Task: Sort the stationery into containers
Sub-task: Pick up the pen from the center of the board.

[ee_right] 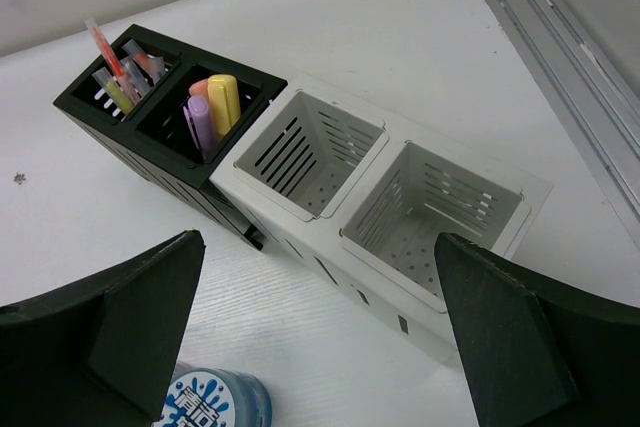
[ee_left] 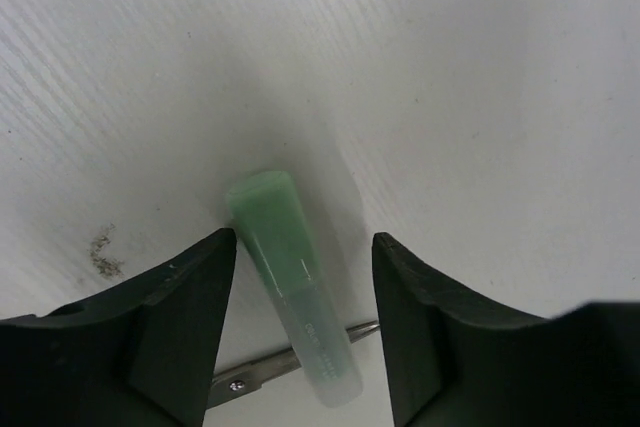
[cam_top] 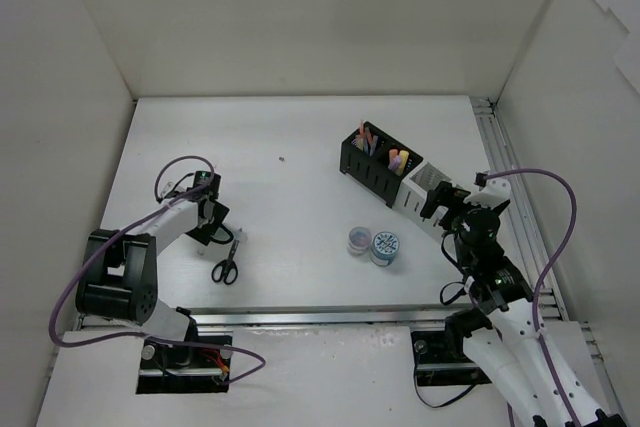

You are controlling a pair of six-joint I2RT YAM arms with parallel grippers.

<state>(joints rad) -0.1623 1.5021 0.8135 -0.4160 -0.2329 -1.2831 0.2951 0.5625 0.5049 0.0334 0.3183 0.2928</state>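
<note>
text: none legible | green highlighter (ee_left: 297, 292): faint print (too blurred to read)

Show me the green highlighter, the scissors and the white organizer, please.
green highlighter (ee_left: 290, 277), left wrist view, mid-barrel.
scissors (cam_top: 229, 259), top view, near the pivot.
white organizer (ee_right: 372, 172), right wrist view, rim between its compartments.

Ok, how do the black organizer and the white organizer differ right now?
The black organizer holds pens in one compartment and highlighters in the other; the white organizer has both of its compartments empty. The black organizer stands further back; the white organizer is the nearer one. Both are slotted, two-compartment boxes standing upright in one row.
</note>
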